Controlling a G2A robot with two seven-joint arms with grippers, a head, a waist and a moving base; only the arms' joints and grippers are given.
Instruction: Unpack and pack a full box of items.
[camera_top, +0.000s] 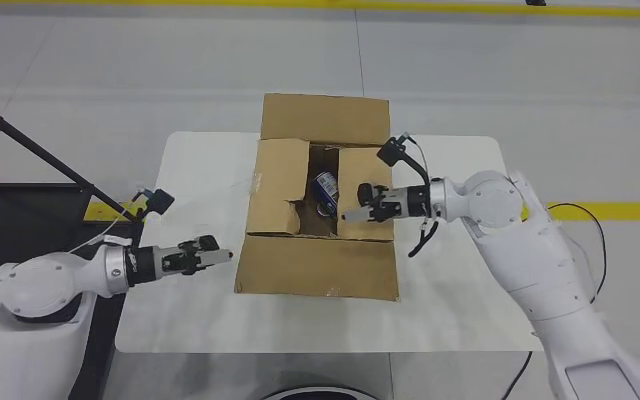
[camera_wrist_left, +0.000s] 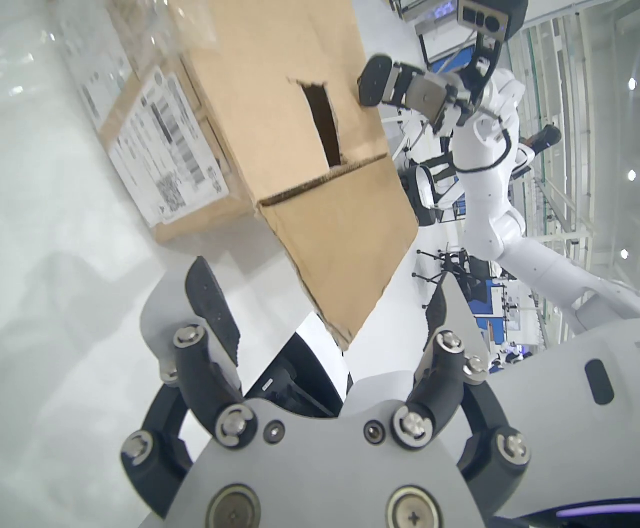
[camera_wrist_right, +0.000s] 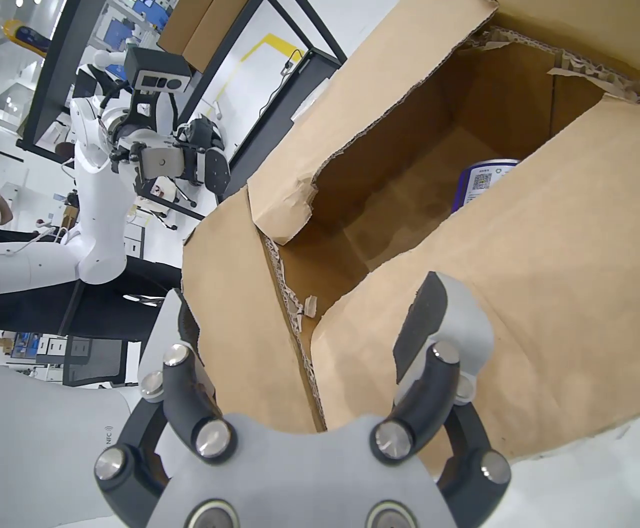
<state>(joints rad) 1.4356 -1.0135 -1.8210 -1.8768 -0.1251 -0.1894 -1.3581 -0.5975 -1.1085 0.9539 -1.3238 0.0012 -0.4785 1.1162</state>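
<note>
The box (camera_top: 315, 268) is sitting on the desk (camera_top: 450, 300) with a blue can (camera_top: 326, 187) lying inside, the right pincer (camera_top: 356, 210) hanging open over a flap (camera_top: 365, 170), the left pincer (camera_top: 218, 251) gaping beside the box, and I'm judging the can stiff, slick, best pinched across its body.

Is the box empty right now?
No, a blue can lies inside the open box.

You have only a narrow slot down into the box (camera_top: 315, 268) — the left flap (camera_top: 278, 185) and right flap (camera_top: 362, 172) fold inward over it; the table (camera_top: 200, 170) gives passage on either side.
</note>
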